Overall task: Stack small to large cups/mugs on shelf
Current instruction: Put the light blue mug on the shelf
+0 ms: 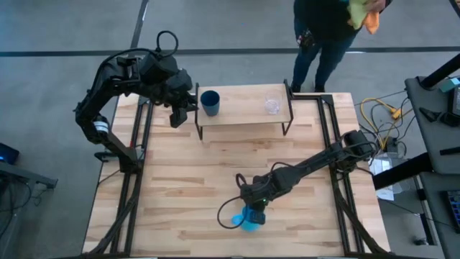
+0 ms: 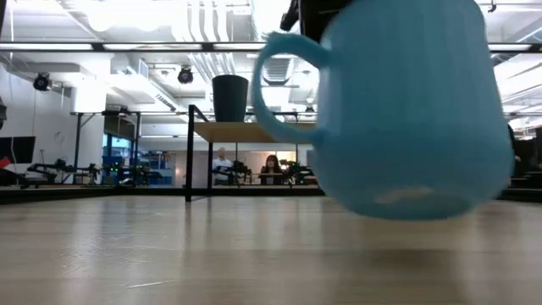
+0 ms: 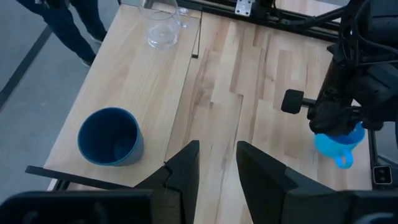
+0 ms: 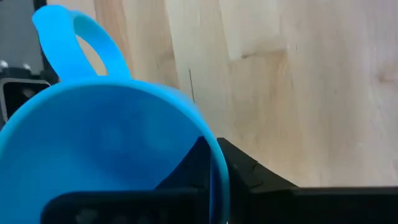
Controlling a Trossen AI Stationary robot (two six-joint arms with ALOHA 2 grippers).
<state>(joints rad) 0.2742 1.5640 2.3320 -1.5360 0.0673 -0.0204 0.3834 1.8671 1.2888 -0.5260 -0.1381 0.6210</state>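
Table [image 1: 215, 180]: large light-wood top on which the shelf stands.

Shelf [image 1: 244, 114]: low board on black legs, set at the far middle of the table; two vessels are carried on it.

Blue mug [image 2: 406, 110]: largest vessel, lifted clear of the table at the near edge, slightly tilted, handle out to one side. It is pinched at the rim by the right gripper [image 4: 214, 180], one finger inside the wall and one outside.

Navy cup [image 1: 210, 102]: upright at the left end of the shelf.

Clear glass [image 1: 272, 105]: smallest vessel, upright toward the right end of the shelf, well apart from the navy cup.

Left gripper [image 3: 217, 163]: held just beside the left end of the shelf, fingers spread, nothing held.

Step judged in hand: the mug is being carried. Next, a level carry to the shelf is called for, with a bare spot chosen between or beside the two vessels, so that smaller cups can be nested into it.
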